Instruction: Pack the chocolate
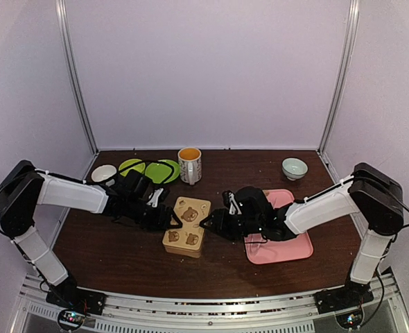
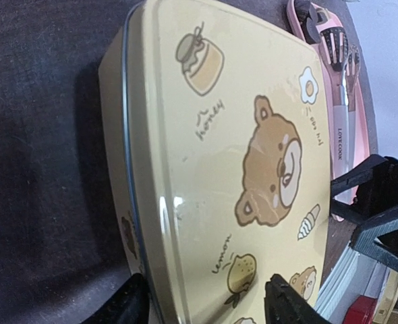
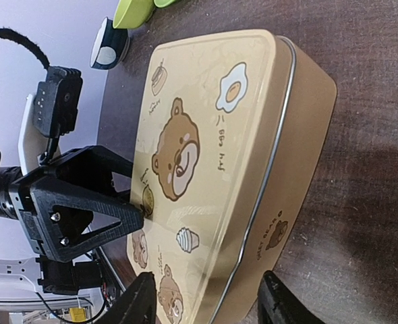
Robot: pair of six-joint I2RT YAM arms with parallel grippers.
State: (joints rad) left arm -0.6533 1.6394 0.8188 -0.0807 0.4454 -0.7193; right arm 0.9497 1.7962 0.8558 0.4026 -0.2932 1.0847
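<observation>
The tan bear-printed tin (image 1: 187, 225) lies on the dark table with its lid on. It fills the left wrist view (image 2: 219, 155) and the right wrist view (image 3: 212, 155). My left gripper (image 1: 171, 220) is open at the tin's left edge (image 2: 206, 312), one finger over the lid and one beside the wall. My right gripper (image 1: 208, 223) is open at the tin's right edge (image 3: 209, 300), straddling it the same way. I cannot make out any chocolate lump in these views.
A pink tray (image 1: 288, 251) lies right of the tin under my right arm, with metal tongs (image 2: 340, 101) in it. At the back stand a printed mug (image 1: 189, 165), green plates (image 1: 149, 168), a small dotted bowl (image 1: 103, 173) and a pale green bowl (image 1: 294, 168).
</observation>
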